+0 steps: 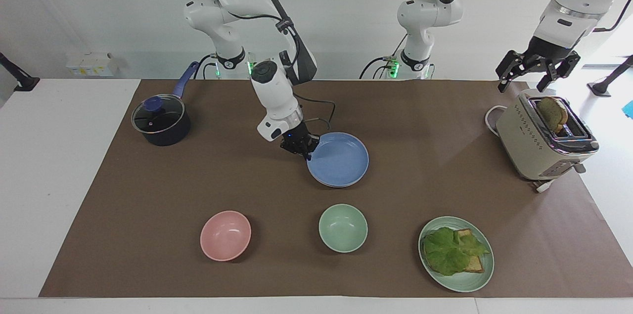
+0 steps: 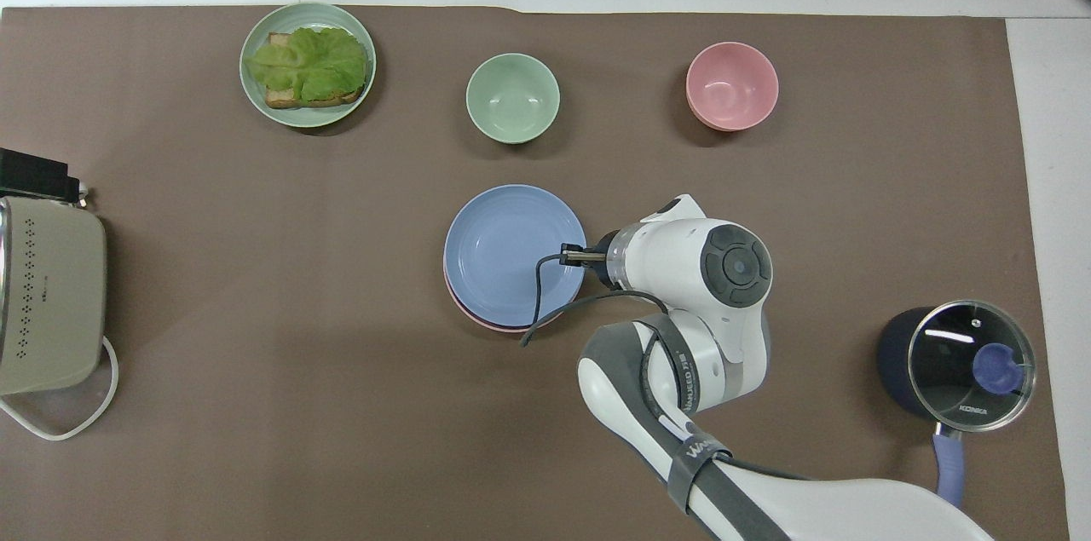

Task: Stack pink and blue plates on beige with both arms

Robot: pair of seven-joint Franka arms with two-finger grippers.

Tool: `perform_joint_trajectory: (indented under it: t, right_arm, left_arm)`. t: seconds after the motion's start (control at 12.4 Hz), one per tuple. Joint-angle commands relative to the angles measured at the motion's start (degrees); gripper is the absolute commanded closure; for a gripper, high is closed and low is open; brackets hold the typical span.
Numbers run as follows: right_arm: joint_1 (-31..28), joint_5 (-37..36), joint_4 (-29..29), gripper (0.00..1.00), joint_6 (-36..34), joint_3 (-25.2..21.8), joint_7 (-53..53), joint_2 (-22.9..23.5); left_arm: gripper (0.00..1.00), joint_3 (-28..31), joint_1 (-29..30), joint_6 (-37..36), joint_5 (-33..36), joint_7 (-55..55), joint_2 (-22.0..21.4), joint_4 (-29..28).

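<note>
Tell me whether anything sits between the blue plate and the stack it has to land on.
Nothing visible does. The blue plate, gripped at its rim by the right gripper, already lies over the pink plate, of which only a thin edge shows. The beige plate is hidden underneath.

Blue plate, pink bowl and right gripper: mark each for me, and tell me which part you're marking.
blue plate [image 1: 341, 159], facing view, middle of its inner face.
pink bowl [image 1: 225, 235], facing view, inside bottom.
right gripper [image 1: 307, 156], facing view, fingertips shut on the blue plate's rim.
</note>
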Motion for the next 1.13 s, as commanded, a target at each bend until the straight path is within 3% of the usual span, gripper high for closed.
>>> perform_joint_trajectory:
  t: [0.0, 0.24, 0.32, 0.4, 0.48, 0.56, 0.89, 1.05]
  right_arm:
    - [0.0, -1.7, 0.5, 1.0, -1.9, 0.0, 2.4, 0.2]
    - [0.0, -1.7, 0.6, 1.0, -3.2, 0.0, 2.3, 0.2]
    - [0.0, -1.7, 0.8, 0.9, -3.3, 0.0, 2.5, 0.2]
    - [0.0, -1.7, 0.9, 0.7, -3.4, 0.1, 2.5, 0.2]
    - [0.0, -1.7, 1.3, 0.22, -3.4, 0.1, 2.5, 0.3]
    - [0.0, -1.7, 1.9, 0.0, -3.4, 0.0, 2.8, 0.4]
    - [-1.6, -1.9, 2.6, 0.0, -7.0, -0.9, 3.4, -3.6]
    - [-6.3, -5.1, 2.6, 0.0, -11.8, -0.9, 3.2, -7.6]
  left_arm:
    - [0.0, -0.2, 0.4, -0.5, 0.1, 0.0, -0.6, -0.6]
    - [0.0, -0.2, 0.4, -0.5, 0.1, 0.0, -0.6, -0.6]
    - [0.0, -0.2, 0.4, -0.5, 0.1, 0.0, -0.6, -0.6]
    - [0.0, -0.2, 0.4, -0.5, 0.1, 0.0, -0.6, -0.6]
    - [0.0, -0.2, 0.4, -0.5, 0.1, -0.1, -0.6, -0.6]
    - [0.0, -0.2, 0.4, -0.5, 0.1, -0.1, -0.6, -0.6]
    - [0.0, -0.2, 0.4, -0.5, 0.1, -0.1, -0.6, -0.6]
    - [0.0, -0.2, 0.4, -0.5, 0.1, 0.0, -0.6, -0.6]
